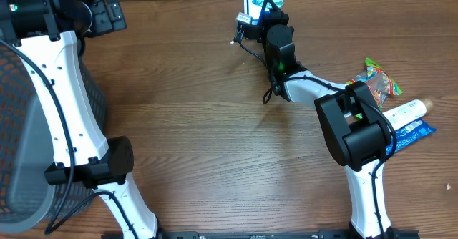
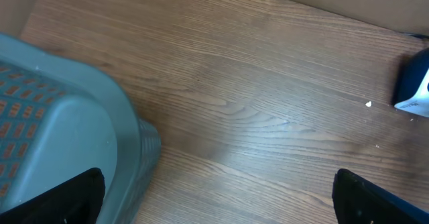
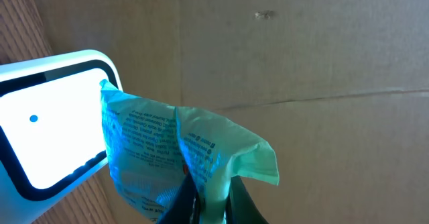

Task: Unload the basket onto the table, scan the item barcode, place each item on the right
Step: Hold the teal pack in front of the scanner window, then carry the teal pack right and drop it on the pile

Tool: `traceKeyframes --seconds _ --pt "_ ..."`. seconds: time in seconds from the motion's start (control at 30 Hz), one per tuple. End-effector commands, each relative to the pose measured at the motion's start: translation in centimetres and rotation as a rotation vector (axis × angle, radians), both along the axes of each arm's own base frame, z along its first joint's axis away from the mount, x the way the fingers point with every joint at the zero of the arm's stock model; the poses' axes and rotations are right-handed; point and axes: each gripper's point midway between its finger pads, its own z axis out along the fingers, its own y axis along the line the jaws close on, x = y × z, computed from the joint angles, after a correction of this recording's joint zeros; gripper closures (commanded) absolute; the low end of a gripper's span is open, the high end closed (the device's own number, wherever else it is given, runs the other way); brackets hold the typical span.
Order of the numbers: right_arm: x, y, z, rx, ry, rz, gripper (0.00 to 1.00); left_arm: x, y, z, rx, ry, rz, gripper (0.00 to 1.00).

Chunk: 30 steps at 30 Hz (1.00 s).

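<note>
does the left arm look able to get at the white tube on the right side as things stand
Probably not. The left arm is over by the basket at the far left, while the white tube lies at the far right edge, with the right arm standing across the way.

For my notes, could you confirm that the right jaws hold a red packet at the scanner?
Not quite: the packet is pale green, not red, as the right wrist view shows. The right jaws do hold it at the scanner.
</note>
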Motion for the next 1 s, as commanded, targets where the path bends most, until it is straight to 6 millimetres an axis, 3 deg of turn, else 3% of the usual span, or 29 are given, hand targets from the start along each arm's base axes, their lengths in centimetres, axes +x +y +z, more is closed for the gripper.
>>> traceKeyframes --seconds 0.0,0.37,0.67,0.73,0.87,0.97 --pt "0.3 -0.1 0.4 0.025 -0.009 0.012 0.96 0.2 0.0 -0.4 0.005 0.010 -0.016 0.00" --pt "0.5 -0.1 0.4 0.012 -0.010 0.040 0.96 0.2 0.0 -0.4 0.005 0.010 -0.016 0.01" --pt "0.1 0.1 5.1 -0.110 -0.211 0.042 0.96 0.2 0.0 -0.4 0.005 0.010 -0.016 0.00" --pt "0.2 0.2 4.1 -0.125 -0.172 0.049 0.96 0.2 0.0 -0.4 0.005 0.010 -0.016 0.01" --pt "0.5 0.2 0.2 -0.185 -0.023 0.055 0.96 0.2 0.0 -0.4 0.005 0.010 -0.016 0.01" --pt "0.3 0.1 0.1 -0.136 -0.012 0.031 0.96 0.2 0.0 -0.4 0.005 0.010 -0.016 0.00"
